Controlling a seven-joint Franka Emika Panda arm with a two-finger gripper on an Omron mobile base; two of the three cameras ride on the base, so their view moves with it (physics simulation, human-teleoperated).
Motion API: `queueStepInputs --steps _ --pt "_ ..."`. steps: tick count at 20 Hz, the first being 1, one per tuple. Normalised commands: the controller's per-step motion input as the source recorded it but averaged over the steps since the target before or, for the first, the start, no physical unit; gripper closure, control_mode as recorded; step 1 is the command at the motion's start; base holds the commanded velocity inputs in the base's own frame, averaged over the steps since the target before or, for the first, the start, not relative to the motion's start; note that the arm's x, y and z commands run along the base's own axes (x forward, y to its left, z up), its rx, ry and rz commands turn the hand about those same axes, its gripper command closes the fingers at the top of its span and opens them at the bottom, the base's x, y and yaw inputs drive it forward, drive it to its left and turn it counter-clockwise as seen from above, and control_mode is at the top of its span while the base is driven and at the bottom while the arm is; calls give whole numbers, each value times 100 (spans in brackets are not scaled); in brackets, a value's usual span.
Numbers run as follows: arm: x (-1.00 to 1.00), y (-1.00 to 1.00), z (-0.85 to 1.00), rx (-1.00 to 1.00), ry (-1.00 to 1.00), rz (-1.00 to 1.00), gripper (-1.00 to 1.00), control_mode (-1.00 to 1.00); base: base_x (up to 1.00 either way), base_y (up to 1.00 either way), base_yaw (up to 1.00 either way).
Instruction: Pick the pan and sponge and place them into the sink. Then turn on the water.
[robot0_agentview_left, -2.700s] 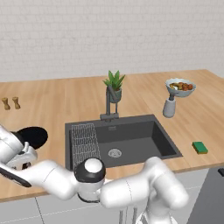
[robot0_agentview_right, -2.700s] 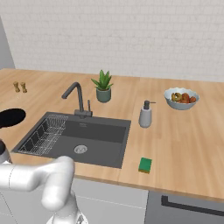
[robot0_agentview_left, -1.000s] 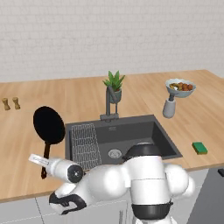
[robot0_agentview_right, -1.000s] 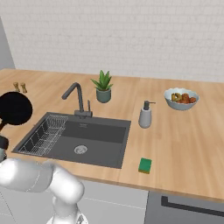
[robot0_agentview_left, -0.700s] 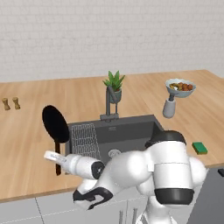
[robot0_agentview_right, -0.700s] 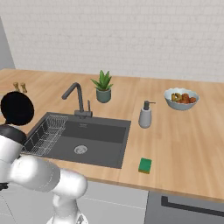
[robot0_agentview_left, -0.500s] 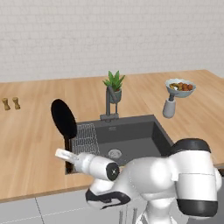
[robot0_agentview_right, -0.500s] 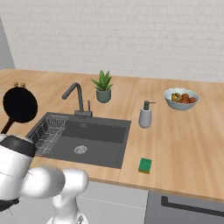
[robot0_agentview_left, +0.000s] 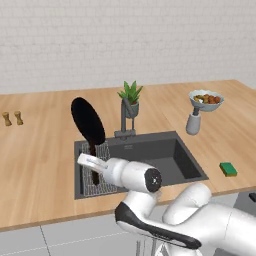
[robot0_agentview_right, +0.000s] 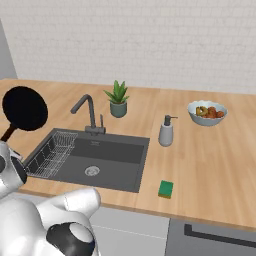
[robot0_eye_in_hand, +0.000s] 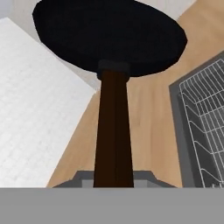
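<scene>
Pan (robot0_agentview_left: 87, 120) stands upright, handle in hand (robot0_agentview_left: 93, 163).

Wooden counter (robot0_agentview_left: 45, 165) runs wall to wall, dark sink (robot0_agentview_left: 150, 155) recessed into it (wire rack (robot0_agentview_right: 50, 152) at its left end). On the wood: potted plant (robot0_agentview_left: 131, 100) just behind the faucet (robot0_agentview_right: 87, 115), soap dispenser (robot0_agentview_right: 166, 131) right of the sink, fruit bowl (robot0_agentview_right: 207, 112) beyond it. Green sponge (robot0_agentview_right: 166, 189) near the front edge. Two small shakers (robot0_agentview_left: 12, 118) far left.
</scene>
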Motion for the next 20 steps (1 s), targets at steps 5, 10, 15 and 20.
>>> queueStepInputs --steps 5,10,15,20 --pt "-55 -1 90 -18 15 -8 100 -100 0 0 0" --pt "-66 -15 50 -31 7 -7 100 -100 0 0 0" --pt "-49 -52 51 -36 0 0 100 -100 0 0 0" --pt "-15 -72 43 -29 1 0 100 -100 0 0 0"
